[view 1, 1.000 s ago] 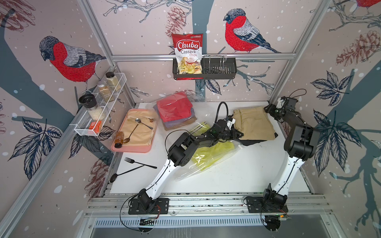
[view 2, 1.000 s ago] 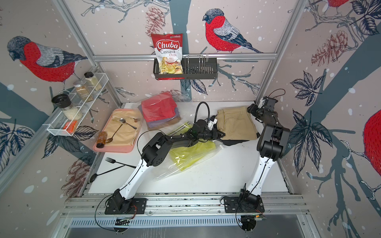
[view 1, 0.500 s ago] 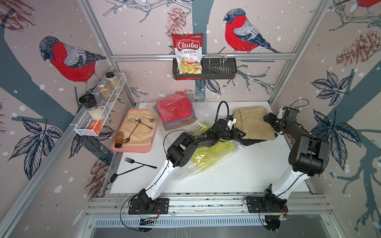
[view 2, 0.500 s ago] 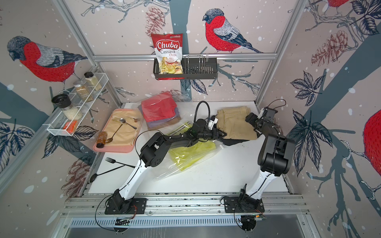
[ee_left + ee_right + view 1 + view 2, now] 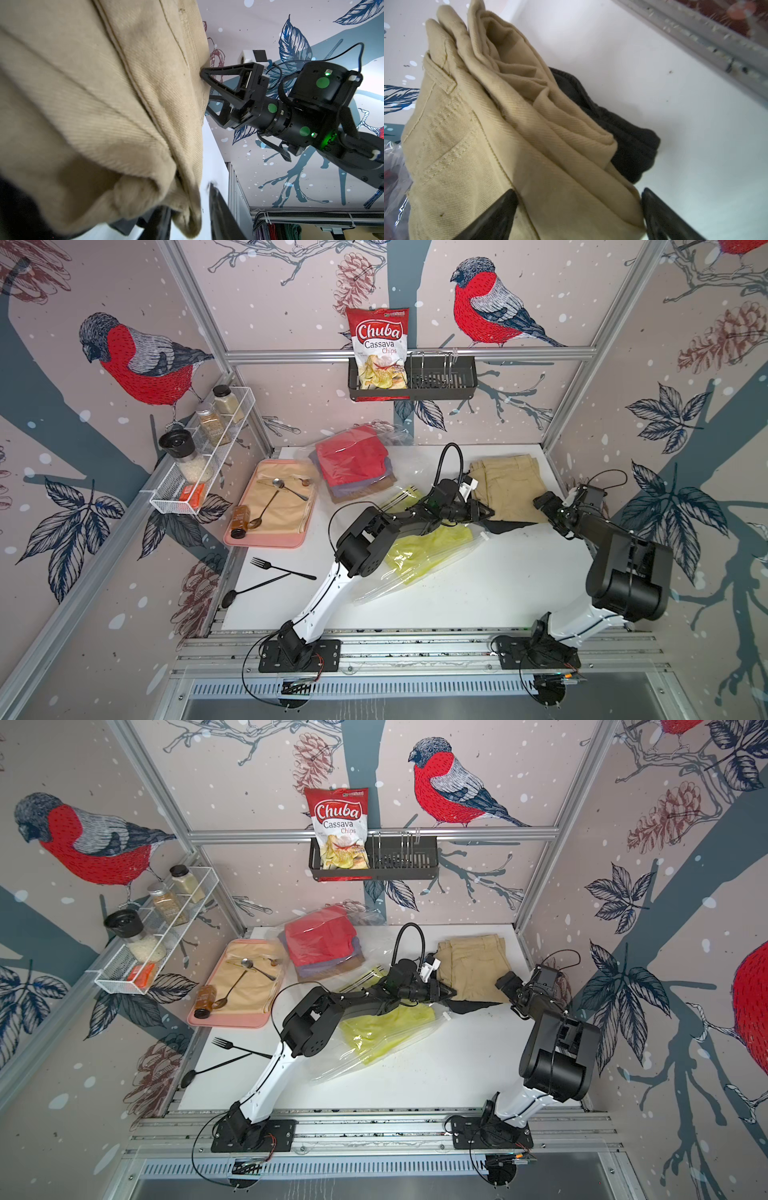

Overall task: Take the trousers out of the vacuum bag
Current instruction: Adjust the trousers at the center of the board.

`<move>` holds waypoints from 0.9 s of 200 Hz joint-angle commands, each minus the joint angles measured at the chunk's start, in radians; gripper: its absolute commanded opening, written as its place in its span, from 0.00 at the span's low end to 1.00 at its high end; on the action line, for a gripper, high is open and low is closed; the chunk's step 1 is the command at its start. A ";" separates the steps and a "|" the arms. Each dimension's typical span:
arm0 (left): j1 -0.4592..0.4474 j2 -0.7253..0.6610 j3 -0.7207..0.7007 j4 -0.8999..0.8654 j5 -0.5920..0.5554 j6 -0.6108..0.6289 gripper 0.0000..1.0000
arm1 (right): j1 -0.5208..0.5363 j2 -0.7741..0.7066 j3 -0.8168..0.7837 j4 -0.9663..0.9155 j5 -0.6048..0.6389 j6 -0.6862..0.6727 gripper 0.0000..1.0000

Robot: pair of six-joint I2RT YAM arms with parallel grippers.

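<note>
Tan trousers [image 5: 507, 485] [image 5: 473, 965] lie folded at the back right on top of black trousers [image 5: 509, 526] [image 5: 629, 141]. My left gripper [image 5: 484, 512] [image 5: 188, 224] is partly open around a fold at the tan pair's near left corner. My right gripper [image 5: 544, 506] [image 5: 579, 216] stands open, its jaws straddling the tan pair's right edge. Yellow trousers [image 5: 424, 551] lie inside the clear vacuum bag [image 5: 386, 589] under my left arm. Red trousers [image 5: 353, 456] top a stack in clear plastic at the back.
A pink tray [image 5: 266, 539] with a mat, spoons and a bottle sits at the left. A black fork [image 5: 282, 568] and spoon [image 5: 249, 589] lie in front of it. A wire shelf [image 5: 199, 472] holds jars. The chips packet [image 5: 378, 352] stands in the wall basket.
My right arm swung from the back right corner down to the tan trousers' right edge and its jaws widened. The left gripper stayed at the tan pair's corner.
</note>
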 commanded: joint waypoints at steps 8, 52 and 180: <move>-0.005 0.003 0.000 0.052 0.045 -0.020 0.26 | 0.000 0.025 -0.010 0.131 -0.075 0.034 0.81; -0.013 0.005 0.003 0.058 0.038 -0.028 0.18 | -0.005 0.005 0.017 0.134 -0.071 0.041 0.33; -0.053 0.010 -0.040 0.110 0.050 -0.076 0.36 | 0.008 0.100 0.127 0.025 0.153 0.011 0.12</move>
